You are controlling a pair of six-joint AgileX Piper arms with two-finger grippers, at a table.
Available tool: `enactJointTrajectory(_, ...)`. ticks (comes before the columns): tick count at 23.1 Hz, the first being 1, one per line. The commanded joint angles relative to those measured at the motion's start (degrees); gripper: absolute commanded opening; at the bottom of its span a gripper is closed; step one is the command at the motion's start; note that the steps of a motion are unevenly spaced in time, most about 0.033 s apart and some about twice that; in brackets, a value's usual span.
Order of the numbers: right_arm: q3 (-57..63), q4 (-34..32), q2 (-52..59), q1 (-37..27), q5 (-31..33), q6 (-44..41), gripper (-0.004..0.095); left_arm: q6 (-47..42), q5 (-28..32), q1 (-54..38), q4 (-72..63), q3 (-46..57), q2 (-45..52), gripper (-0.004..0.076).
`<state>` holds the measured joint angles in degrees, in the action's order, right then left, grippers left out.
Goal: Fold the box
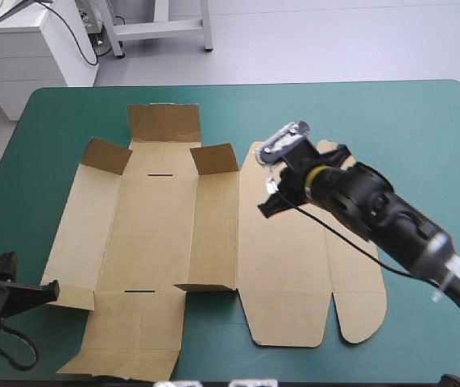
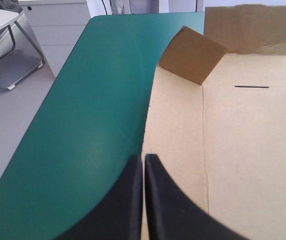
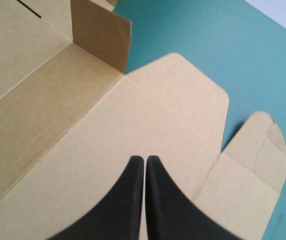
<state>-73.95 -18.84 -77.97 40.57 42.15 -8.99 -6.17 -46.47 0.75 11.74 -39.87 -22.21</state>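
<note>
The brown box (image 1: 157, 234) lies as a cut sheet on the teal-green cover, mostly flat. Two small side flaps (image 1: 106, 155) (image 1: 213, 157) and the far flap (image 1: 163, 122) stand raised. The lid panel (image 1: 282, 258) with rounded tabs lies flat on the right. My right gripper (image 1: 264, 210) hovers shut over the lid panel (image 3: 148, 125), nothing between its fingers (image 3: 144, 160). At the sheet's near left edge, my left gripper (image 1: 51, 292) is shut, its tip (image 2: 144, 158) well above the table.
Bare teal-green cover (image 1: 423, 137) stretches right of and beyond the box, with a narrower strip along the left (image 2: 92, 115). The table's left edge (image 2: 27, 150) drops to the floor. A white cabinet (image 1: 28, 48) stands past the far left corner.
</note>
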Motion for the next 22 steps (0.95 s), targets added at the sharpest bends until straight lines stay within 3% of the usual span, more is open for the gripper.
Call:
enactJointTrajectory(1, 8.13, -1.54, 12.33, -1.55, -2.51, -6.09, -0.0002, 1.45, 3.99, 0.26, 3.91, -5.09, -7.50, -0.0008)
enactJointTrajectory(4, 13.86, -1.16, 19.22, -2.20, -0.51, -8.62, -0.0002, 1.45, 1.99, 0.26, 4.65, -7.23, -12.38, -0.0008)
enactJointTrajectory(10, 19.41, -1.03, 31.15, -2.20, 11.35, -12.05, -0.0002, 1.79, -6.48, 0.26, 4.50, -10.87, -23.14, 0.0018)
enactJointTrajectory(16, 23.34, -1.49, 45.57, -2.20, 18.18, -13.95, -0.0002, 8.36, -14.15, -1.57, 0.83, -17.27, -35.99, 0.0018)
enactJointTrajectory(19, 24.96, -0.85, 53.52, -2.20, 21.25, -14.27, -0.0002, 19.67, -18.43, -13.06, -19.11, -23.50, -42.69, 0.0018)
enactJointTrajectory(22, 26.48, -1.33, 58.91, -2.20, 24.52, -14.27, -0.0002, 27.21, -24.96, -20.14, -30.59, -27.62, -49.60, 0.0018)
